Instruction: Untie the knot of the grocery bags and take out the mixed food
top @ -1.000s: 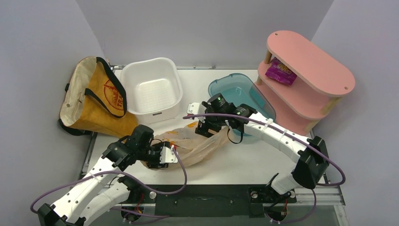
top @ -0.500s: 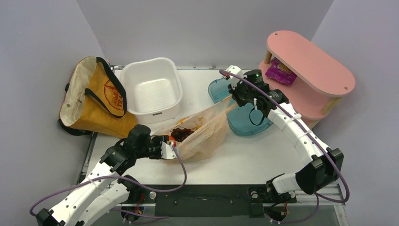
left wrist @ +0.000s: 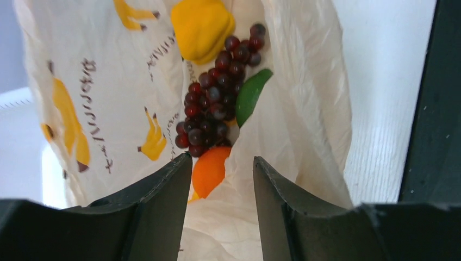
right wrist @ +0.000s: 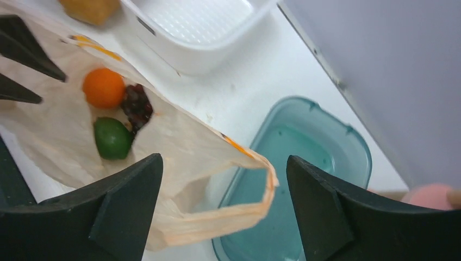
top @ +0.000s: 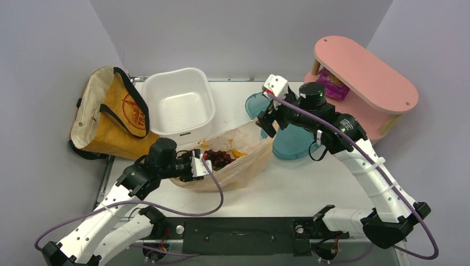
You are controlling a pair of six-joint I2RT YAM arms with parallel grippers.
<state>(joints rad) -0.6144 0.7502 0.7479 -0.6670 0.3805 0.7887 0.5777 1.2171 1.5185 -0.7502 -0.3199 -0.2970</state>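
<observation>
Left fingers part-open at near rim of thin translucent peach plastic bag. Crinkled film sits in the gap; cannot tell if it is clamped. Bag lies on white tabletop, centre, mouth open. Print: yellow bananas plus dark lettering, not readable. Inside: round orange nearest, bunch of dark red grapes past it, smooth green fruit touching the grapes, lumpy yellow bell pepper farthest.

Right fingers spread wide above bag's far corner, holding nothing. Loop handle hangs free in the gap, over teal tub: translucent plastic, rounded corners.

White tub: rounded square, opaque, ribbed floor. Left of it, mustard canvas tote on its side, black straps, round red logo only partly legible.

Far right, pink three-tier shelf, purple packet on middle tier.
</observation>
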